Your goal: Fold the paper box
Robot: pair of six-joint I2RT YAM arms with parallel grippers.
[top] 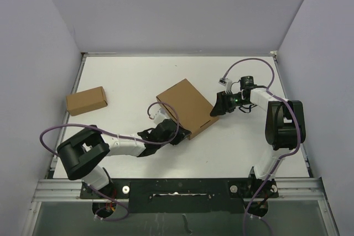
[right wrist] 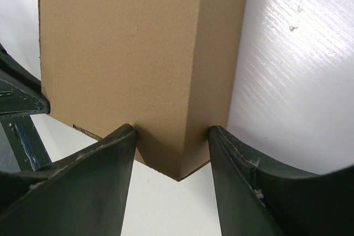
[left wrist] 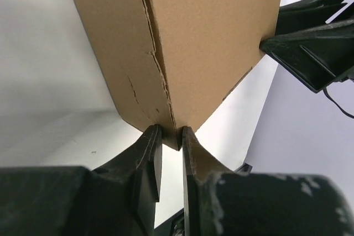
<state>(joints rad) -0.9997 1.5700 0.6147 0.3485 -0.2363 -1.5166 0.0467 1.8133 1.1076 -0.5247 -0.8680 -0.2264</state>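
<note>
Box: left gripper clamped on ragged-seamed corner, right gripper spread, straddling another corner; pinch firmly, push evenly, avoid tearing.

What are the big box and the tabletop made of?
The paper box looks like plain brown cardboard, matte and unprinted; the left wrist view shows a rough, ragged seam. The table looks like a hard white board, perhaps laminate or painted: slightly glossy, with faint streaks in the right wrist view.
</note>
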